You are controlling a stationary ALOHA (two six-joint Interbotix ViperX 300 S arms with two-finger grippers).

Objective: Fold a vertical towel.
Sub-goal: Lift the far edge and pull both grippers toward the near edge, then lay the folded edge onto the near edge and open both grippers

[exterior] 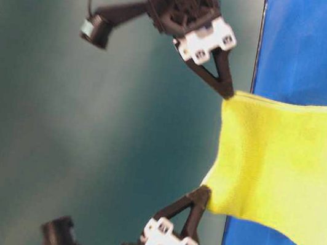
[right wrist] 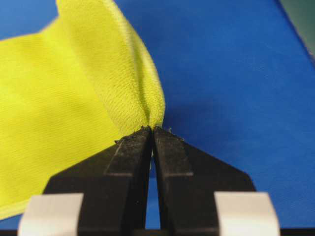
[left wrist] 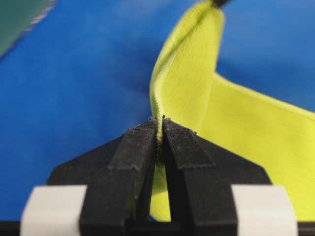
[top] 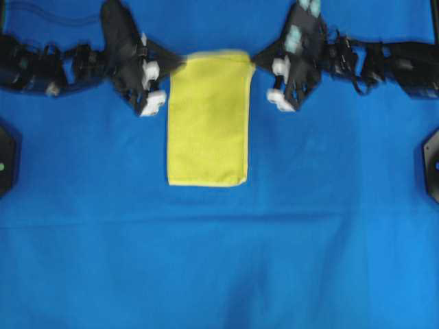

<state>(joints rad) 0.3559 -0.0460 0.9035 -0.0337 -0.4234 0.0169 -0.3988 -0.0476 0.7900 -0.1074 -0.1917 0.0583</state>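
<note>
Overhead, both claws pinched tight on the towel (top: 208,120) — left gripper (top: 180,63) and right gripper (top: 254,64) each hold a far corner, that edge lifted off the blue cloth (top: 219,260) — long axis running away from them toward the free near edge.
</note>
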